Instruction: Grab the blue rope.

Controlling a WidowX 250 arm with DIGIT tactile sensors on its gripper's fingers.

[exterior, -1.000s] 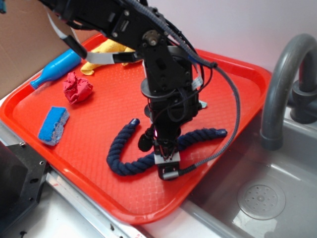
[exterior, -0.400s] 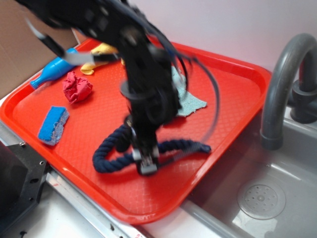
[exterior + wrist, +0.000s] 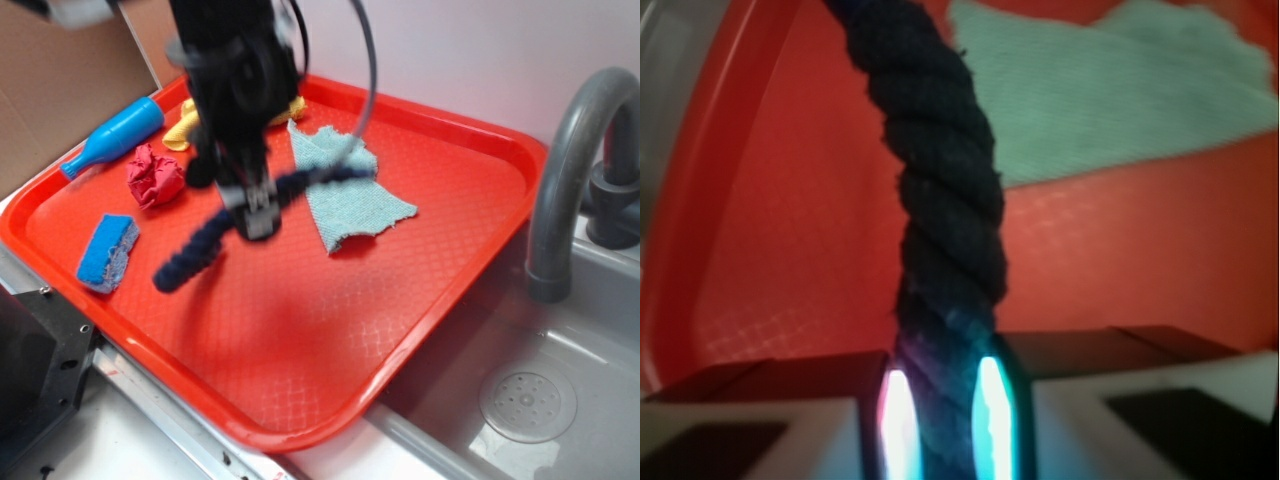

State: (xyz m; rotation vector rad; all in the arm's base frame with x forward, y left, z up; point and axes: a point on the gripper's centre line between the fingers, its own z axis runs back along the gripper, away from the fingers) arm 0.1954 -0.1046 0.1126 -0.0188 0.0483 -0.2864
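The claw (image 3: 256, 212) pinches the blue rope (image 3: 200, 245) near its middle. Both rope ends hang clear of the red tray (image 3: 300, 340), running lower left to upper right of the frame.

Red tray (image 3: 470, 250) holds teal cloth (image 3: 350, 200), sponge (image 3: 108, 252), bottle (image 3: 112, 136).

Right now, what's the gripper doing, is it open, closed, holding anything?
Gripper: closed on the blue rope, which hangs lifted above the red tray.
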